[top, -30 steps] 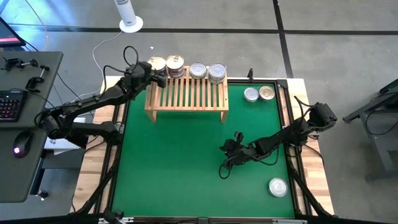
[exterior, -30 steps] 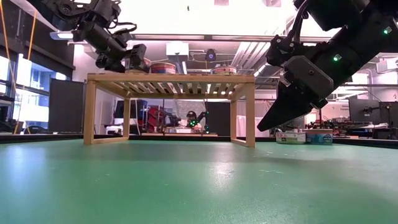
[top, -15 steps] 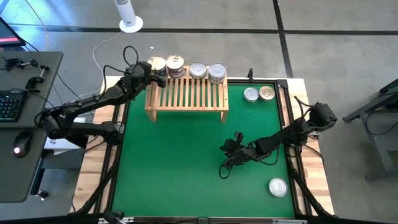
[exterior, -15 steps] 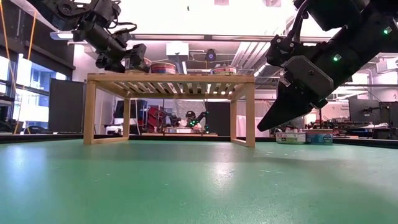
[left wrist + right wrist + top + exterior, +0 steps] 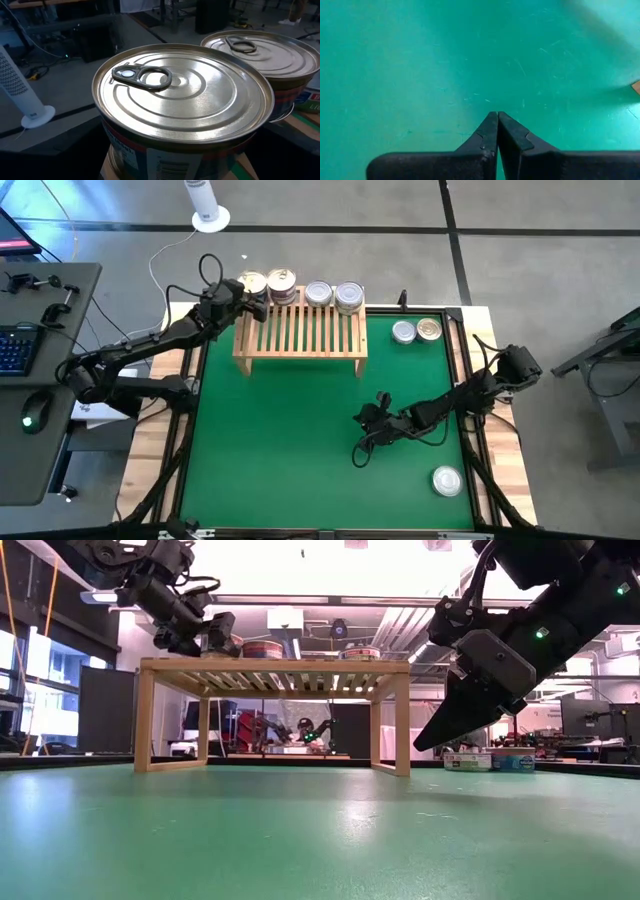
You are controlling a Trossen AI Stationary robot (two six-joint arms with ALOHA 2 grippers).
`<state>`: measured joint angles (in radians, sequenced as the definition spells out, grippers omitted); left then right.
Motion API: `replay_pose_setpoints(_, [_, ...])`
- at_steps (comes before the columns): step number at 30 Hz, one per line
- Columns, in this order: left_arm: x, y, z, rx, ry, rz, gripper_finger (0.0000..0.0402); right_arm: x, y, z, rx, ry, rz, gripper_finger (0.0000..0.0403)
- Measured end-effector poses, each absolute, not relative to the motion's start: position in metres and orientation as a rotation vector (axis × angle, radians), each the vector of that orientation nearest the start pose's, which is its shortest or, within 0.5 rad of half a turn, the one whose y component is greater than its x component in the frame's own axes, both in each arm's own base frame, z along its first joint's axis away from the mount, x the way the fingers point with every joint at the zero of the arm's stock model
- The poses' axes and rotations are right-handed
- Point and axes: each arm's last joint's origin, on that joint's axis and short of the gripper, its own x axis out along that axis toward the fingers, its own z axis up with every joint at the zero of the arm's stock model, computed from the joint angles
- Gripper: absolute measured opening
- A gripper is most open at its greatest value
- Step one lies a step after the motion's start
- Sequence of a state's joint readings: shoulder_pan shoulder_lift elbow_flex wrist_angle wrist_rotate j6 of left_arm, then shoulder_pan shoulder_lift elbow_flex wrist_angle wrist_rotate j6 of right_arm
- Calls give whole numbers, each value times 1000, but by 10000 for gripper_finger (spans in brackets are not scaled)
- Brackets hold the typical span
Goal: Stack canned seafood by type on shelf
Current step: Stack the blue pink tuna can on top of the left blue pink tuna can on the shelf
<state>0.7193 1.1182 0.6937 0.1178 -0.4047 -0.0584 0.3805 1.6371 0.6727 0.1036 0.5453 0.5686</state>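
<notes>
The light-wood shelf (image 5: 300,330) stands at the far side of the green mat. Along its far edge sit canned seafood tins: a gold-lidded one (image 5: 252,282) at the left, a stack (image 5: 282,285) beside it, and two silver-lidded ones (image 5: 318,293) (image 5: 349,296). My left gripper (image 5: 250,298) is open at the leftmost tin (image 5: 182,95), which fills the left wrist view; its fingers show there on either side of the tin. My right gripper (image 5: 496,120) is shut, empty, and hangs above the mat's middle right (image 5: 362,450). My left gripper: I cannot tell whether its fingers touch the leftmost tin; the fingers show only as dark shapes in the left wrist view and are too small in the high view. The tin sits upright on the shelf's far left corner.
Two tins (image 5: 404,332) (image 5: 429,329) stand on the mat right of the shelf. One silver tin (image 5: 447,480) sits near the mat's near right corner. A desk with a keyboard is left of the table. A white cylinder (image 5: 208,205) stands on the floor behind.
</notes>
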Motion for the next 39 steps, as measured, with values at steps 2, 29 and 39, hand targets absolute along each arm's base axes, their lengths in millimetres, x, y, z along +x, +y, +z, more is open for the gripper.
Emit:
replay_pose_setpoints(2, [175, 169, 267, -101, 281, 1139, 390, 272, 93, 130, 155, 693, -363, 0])
replay_pose_setpoints(29, [176, 168, 267, -174, 240, 1078, 391, 272, 93, 130, 158, 687, -360, 0])
replay_pose_setpoints(39, [172, 172, 269, -215, 289, 1098, 391, 272, 93, 130, 160, 687, -359, 0])
